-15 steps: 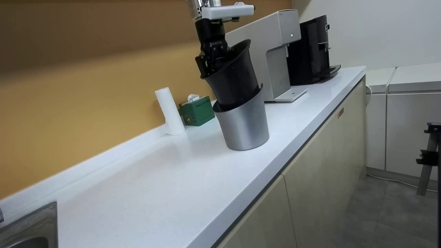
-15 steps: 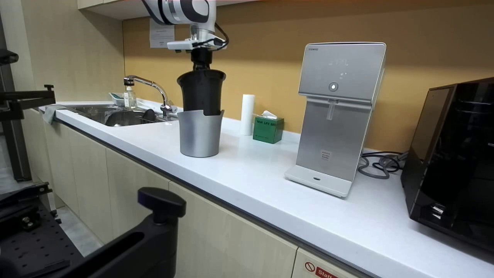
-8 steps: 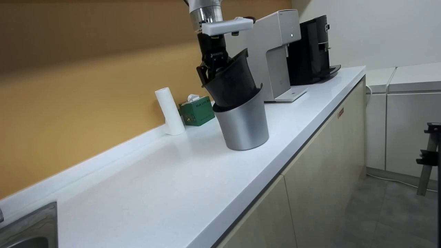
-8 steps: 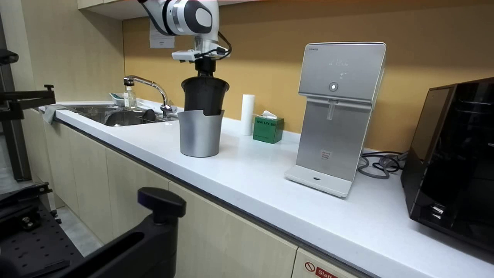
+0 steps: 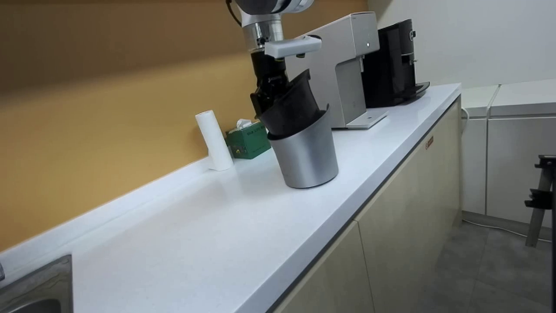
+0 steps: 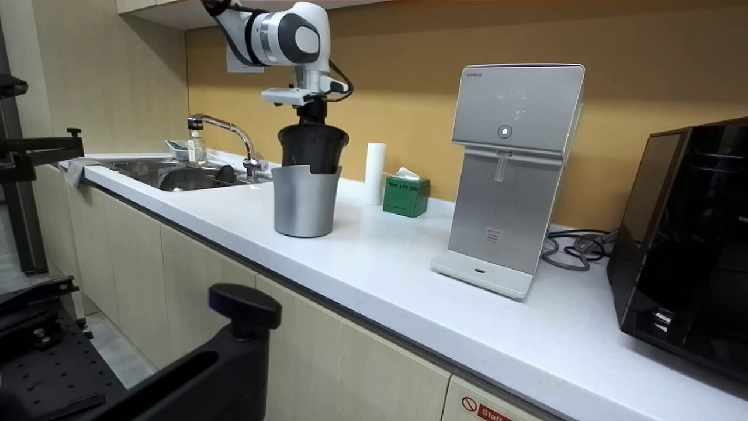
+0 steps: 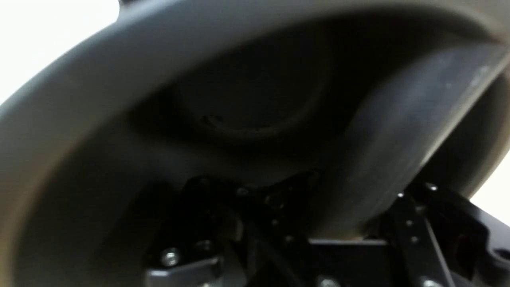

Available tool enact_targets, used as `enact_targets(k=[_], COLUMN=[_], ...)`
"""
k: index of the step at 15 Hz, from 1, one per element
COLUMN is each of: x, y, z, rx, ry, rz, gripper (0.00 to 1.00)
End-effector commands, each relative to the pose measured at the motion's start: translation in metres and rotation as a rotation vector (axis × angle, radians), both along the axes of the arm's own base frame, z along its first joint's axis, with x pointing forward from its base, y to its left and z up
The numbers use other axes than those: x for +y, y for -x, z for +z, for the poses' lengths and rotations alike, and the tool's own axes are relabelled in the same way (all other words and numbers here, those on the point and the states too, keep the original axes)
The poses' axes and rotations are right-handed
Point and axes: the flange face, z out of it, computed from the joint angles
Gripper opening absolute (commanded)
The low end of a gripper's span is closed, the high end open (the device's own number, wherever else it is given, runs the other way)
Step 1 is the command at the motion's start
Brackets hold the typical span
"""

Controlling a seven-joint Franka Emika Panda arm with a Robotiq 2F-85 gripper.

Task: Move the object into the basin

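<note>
The matte black pot stands partly inside the grey metal pot, with its wide rim above the grey pot's rim. Both pots also show in an exterior view, black pot over grey pot. My gripper points down at the black pot's rim, one finger outside and one inside the wall; it looks shut on that wall. The wrist view looks into the black pot; its near wall passes between the dark fingers. The fingertips are hidden. A steel sink basin lies further along the counter.
A white paper roll and a green tissue box stand by the wall. A grey water dispenser and a black coffee machine stand on the counter. A faucet rises behind the sink.
My gripper and the black pot have moved down together, so the black pot sits deeper in the grey pot. The grey pot has shifted very slightly.
</note>
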Motion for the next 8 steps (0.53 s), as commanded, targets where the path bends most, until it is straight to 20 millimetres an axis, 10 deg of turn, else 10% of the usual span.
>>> enact_targets(k=[1,3,4,8], x=[-0.005,-0.007,-0.008,-0.012], y=[0.007,0.011,0.015,0.028], z=[0.006,0.005,0.003,0.007], rx=[-0.068,-0.08,-0.075,-0.072], ry=[0.024,0.041,0.041,0.049], rz=[0.147,0.208,0.226,0.267], gripper=[0.0,0.0,0.25,0.45])
